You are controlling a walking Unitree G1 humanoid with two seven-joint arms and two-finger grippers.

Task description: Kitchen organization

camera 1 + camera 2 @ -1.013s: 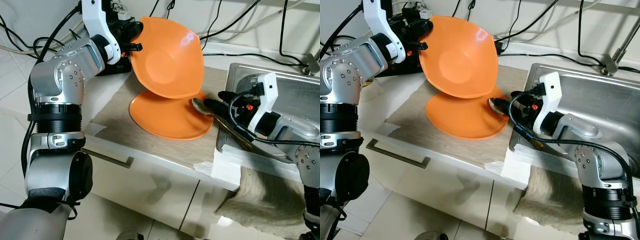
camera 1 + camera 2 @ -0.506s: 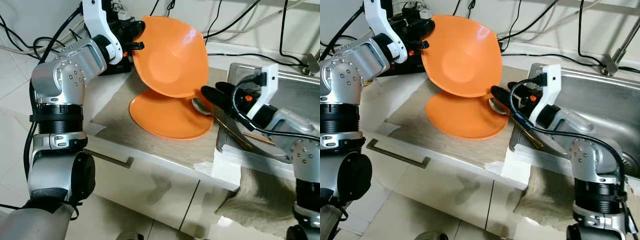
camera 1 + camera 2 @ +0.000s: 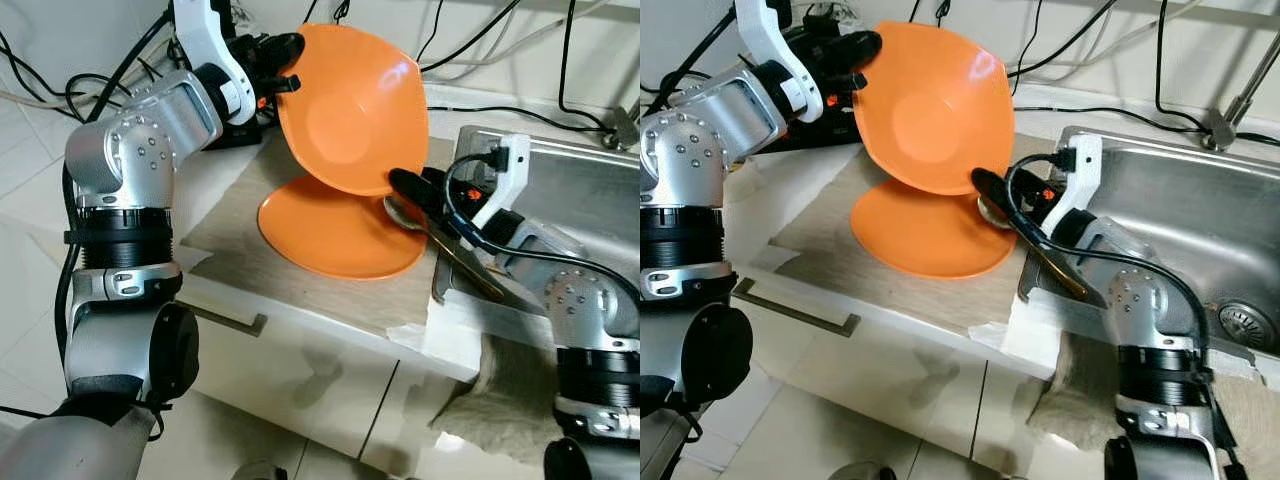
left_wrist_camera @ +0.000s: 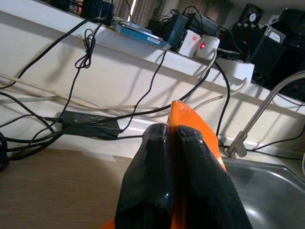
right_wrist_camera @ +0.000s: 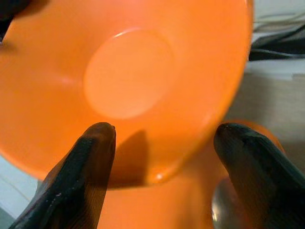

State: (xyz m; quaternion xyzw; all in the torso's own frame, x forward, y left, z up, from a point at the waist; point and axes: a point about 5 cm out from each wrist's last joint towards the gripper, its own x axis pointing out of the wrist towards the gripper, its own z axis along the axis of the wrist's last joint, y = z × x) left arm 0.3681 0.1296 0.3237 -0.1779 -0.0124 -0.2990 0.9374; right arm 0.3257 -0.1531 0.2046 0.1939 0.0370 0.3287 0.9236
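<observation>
- Two orange bowls: one tilted bowl [image 3: 350, 100] pinched at its rim by the left hand [image 3: 272, 62], above the second bowl [image 3: 335, 232] on the surface [image 3: 250, 260].
- Right hand [image 3: 990, 190] spread wide at the tilted bowl's 5 o'clock edge, beside a spoon [image 3: 404, 214].

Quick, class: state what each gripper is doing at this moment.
Left gripper: closed on the rim of the tilted bowl.
Right gripper: open, holding nothing, at the bowl's lower right edge.
</observation>
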